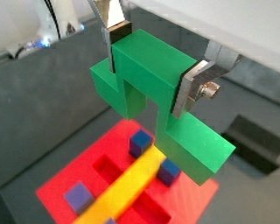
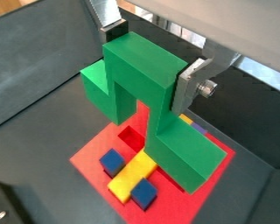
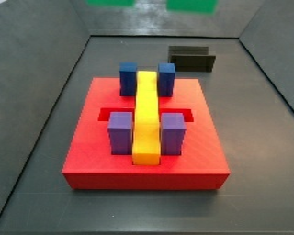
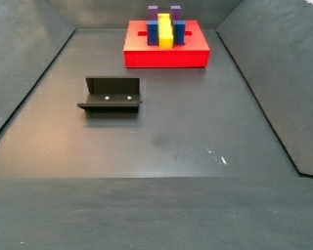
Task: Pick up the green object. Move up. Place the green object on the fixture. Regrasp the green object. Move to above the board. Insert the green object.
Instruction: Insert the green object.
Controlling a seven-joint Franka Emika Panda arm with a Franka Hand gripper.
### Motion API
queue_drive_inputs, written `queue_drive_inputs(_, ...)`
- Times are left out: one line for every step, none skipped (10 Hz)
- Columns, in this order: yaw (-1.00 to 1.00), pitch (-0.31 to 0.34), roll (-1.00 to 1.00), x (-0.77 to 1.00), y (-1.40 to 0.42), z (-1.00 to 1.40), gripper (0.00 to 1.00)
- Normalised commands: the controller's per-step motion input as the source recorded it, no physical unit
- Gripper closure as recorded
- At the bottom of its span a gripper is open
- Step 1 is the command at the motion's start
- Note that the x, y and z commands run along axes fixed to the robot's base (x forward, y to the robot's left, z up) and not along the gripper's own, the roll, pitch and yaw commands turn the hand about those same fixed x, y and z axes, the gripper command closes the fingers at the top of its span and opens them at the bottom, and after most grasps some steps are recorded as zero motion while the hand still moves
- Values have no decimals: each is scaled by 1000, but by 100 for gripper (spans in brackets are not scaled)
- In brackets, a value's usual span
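- The hand (image 1: 154, 72), high above the board (image 1: 189, 201), is clamped on the green object (image 1: 149, 83) by its raised centre.
- Risk: the block's wings hang well clear of the slots below, so a slight tilt or offset on descent could catch the yellow bar (image 1: 130, 188) or the blue blocks (image 1: 140, 140).
- The fixture (image 4: 110, 95) stands empty, away from the hand.

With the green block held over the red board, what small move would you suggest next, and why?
Probably a slow, straight descent. In both wrist views the end effector is shut on the bright green stepped plastic block, which hangs above the large flat red slotted board, over its long yellow bar. It has not entered any slot, and the small black L-shaped fixture stands empty.
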Motion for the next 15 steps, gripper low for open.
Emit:
queue_drive_inputs(60, -60, -103, 220, -291, -877, 100)
queue_drive_inputs(117, -67, -110, 211, -263, -866, 100)
queue_drive_inputs(129, -59, -61, 0, -203, -934, 100)
queue_drive_inputs(163, -70, -26, -60, -191, -949, 100)
queue_drive_inputs(297, -193, -19, -226, -157, -766, 100)
queue_drive_inputs(417, -323, -49, -263, -80, -497, 100)
queue_drive_inputs(331, -314, 0, -360, -166, -523, 100)
queue_drive_inputs(191, -160, 33, -277, -214, -214, 100)
queue_drive_inputs(129, -124, 0, -80, -160, -117, 100)
queue_drive_inputs(14, -159, 0, 9, -94, -163, 100)
queue_drive_inputs(0, -216, 0, 194, 0, -211, 100)
queue_drive_inputs(0, -196, 0, 197, 0, -211, 100)
queue_drive_inputs(0, -167, 39, 26, 0, -234, 100)
queue_drive_inputs(-26, -89, 184, -100, 0, -194, 100)
queue_drive_inputs(0, -66, 229, -237, 0, -191, 100)
